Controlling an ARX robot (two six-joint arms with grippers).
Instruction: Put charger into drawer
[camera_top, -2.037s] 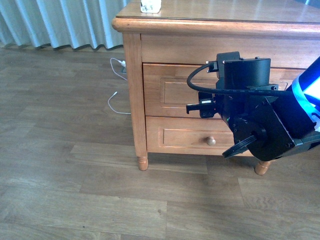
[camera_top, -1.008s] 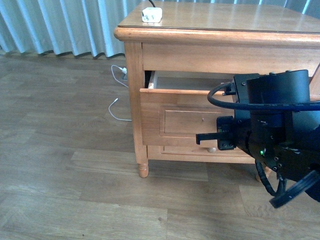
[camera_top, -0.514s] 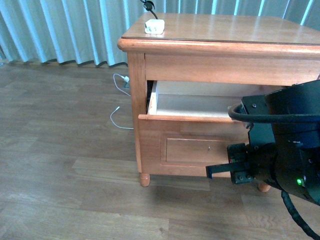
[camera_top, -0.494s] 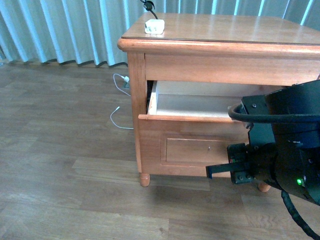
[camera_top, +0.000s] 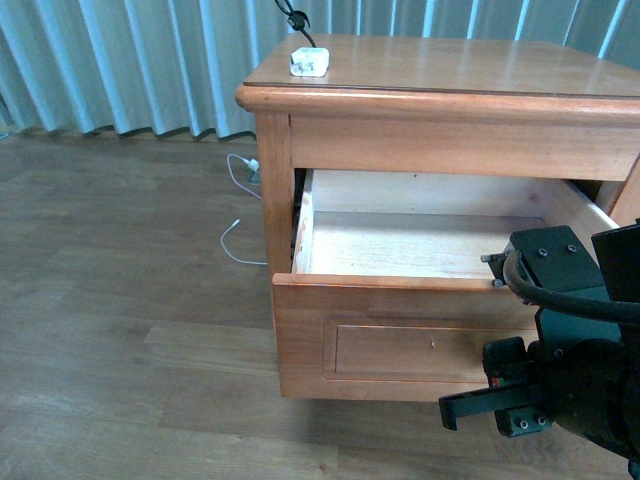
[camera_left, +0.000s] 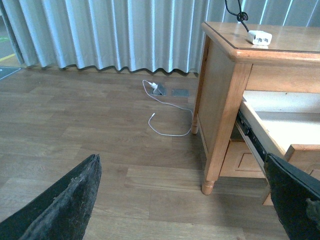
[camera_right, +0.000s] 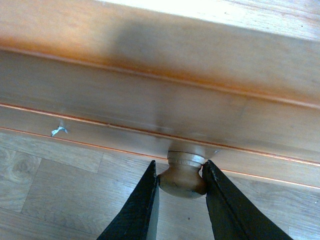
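right fingers (camera_right: 144, 210): closed on the drawer's round wooden knob (camera_right: 182, 172), one black finger pressed to each side of it.
right gripper (camera_right: 181, 176): it is low in front of the drawer face. In the front view only its black body shows, at the lower right.
why this hold: the knob looks like the front's only handle, so pinching it is probably how the arm controls the drawer's slide.
drawer (camera_top: 390, 287): stands well out of the cabinet (camera_top: 450, 140), with its pale interior open from above. It seems open far enough to take something dropped in.
left gripper (camera_left: 181, 165): its dark fingers (camera_left: 62, 205) are spread wide with nothing between them, high over the wooden floor (camera_left: 90, 125) in front of the cabinet and to its left. It looks free to fetch.
charger, place (camera_top: 308, 63): on the cabinet top near its left edge, above the drawer and well apart from both grippers. It is not yet inside.
charger, look: a small white square block, far smaller than the cabinet. A thin black cable rises from it in a loop and leaves the frame.
not to confuse: a thin white cable (camera_top: 235, 225) lies on the floor by the curtain (camera_top: 120, 60).
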